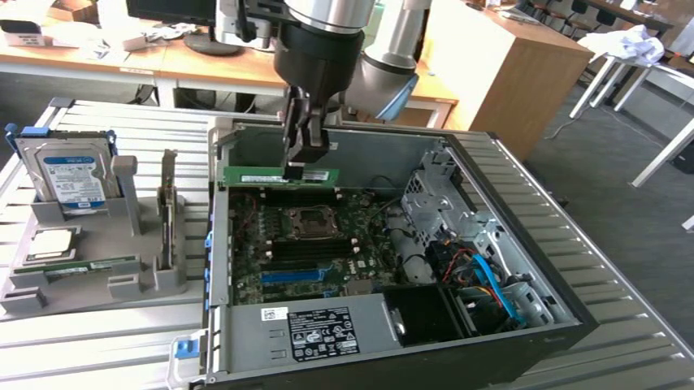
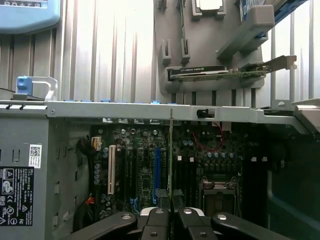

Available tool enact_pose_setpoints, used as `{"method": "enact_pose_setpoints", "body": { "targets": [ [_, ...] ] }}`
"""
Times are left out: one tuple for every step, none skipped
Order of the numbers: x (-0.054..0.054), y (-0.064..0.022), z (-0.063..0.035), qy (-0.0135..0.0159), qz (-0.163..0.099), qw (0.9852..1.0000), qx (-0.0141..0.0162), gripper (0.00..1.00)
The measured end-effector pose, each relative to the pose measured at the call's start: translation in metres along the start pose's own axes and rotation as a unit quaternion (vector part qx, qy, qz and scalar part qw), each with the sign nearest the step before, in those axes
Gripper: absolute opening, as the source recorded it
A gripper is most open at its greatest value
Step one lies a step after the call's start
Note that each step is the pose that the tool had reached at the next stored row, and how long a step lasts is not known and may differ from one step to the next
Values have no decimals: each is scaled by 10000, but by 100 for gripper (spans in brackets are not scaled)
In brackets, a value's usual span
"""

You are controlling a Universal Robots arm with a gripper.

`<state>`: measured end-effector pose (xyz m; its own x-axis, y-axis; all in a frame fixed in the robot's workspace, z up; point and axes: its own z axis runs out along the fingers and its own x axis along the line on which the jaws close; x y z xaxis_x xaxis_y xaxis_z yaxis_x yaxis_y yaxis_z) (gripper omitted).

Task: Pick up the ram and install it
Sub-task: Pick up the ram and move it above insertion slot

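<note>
Open computer case (image 1: 379, 154), ram (image 1: 255, 176) horizontal, edge downward

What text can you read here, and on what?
No text is legible.
hard drive label: blurred, unreadable.
power supply black sticker: print too small.
ram white sticker, held in the gripper: too small.
</note>
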<state>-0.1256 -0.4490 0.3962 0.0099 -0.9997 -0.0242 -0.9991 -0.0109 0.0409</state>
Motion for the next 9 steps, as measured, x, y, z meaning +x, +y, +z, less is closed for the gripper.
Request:
{"method": "enact_pose_setpoints", "body": {
  "targets": [
    [0, -12, 0, 0, 0, 10000, 0, 13],
    [0, -24, -1, 0, 0, 10000, 0, 13],
    [0, -34, -1, 0, 0, 10000, 0, 13],
    [0, -45, -2, 0, 0, 10000, 0, 13],
    [0, -55, -2, 0, 0, 10000, 0, 13],
    [1, -67, -2, 0, 0, 10000, 0, 13],
    [1, -78, -3, 0, 0, 10000, 0, 13],
    [1, -89, -4, 0, 0, 10000, 0, 13],
    [1, -100, -4, 0, 0, 10000, 0, 13]
  ]
}}
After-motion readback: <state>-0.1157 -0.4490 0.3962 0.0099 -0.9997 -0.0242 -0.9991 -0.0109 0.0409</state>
